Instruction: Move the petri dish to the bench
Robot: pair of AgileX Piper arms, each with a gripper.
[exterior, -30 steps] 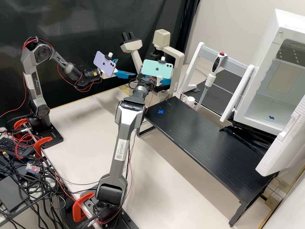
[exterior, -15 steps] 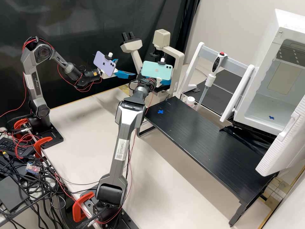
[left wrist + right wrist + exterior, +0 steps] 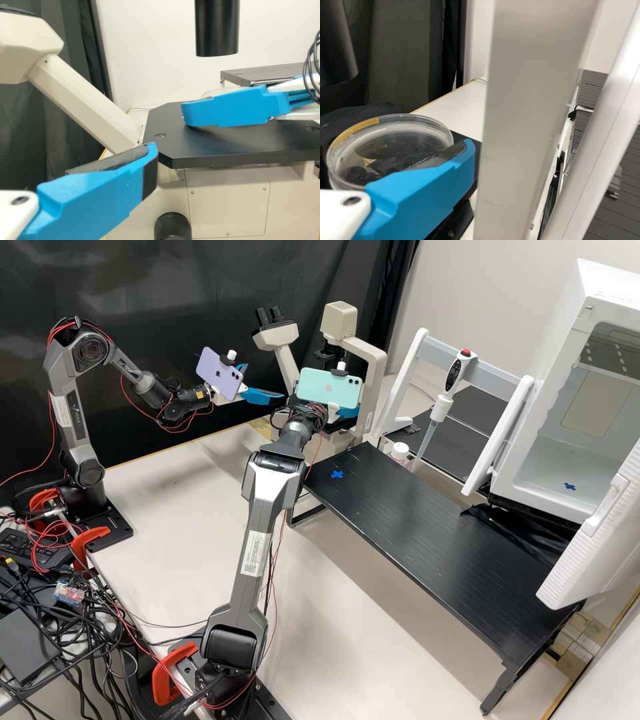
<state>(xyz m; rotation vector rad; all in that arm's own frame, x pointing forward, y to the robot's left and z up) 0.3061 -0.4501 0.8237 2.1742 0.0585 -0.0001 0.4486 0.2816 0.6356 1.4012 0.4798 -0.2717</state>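
Sitting over the black stage (image 3: pixel 225 145) of the microscope (image 3: pixel 373 390), the petri dish (image 3: pixel 385 150) lies right beside the right gripper (image 3: pixel 347 412), which overlaps its near edge in the right wrist view. That gripper has closed, but I can't tell whether it has hold of the dish, nor whether the dish rests on the stage or is raised a little above it. The left gripper (image 3: pixel 267 381) is open, its blue fingers (image 3: pixel 95 195) spread apart with nothing between them, in front of the microscope and near the right gripper. To the right in the high view, a long black table (image 3: pixel 427 527) bears a blue cross (image 3: pixel 337 474) near its microscope end. Behind it are a small white-capped jar (image 3: pixel 400 451) and a pipette (image 3: pixel 437 410) hanging upright from a white stand (image 3: pixel 493 377), with a white box (image 3: pixel 567 440) standing open beyond them.
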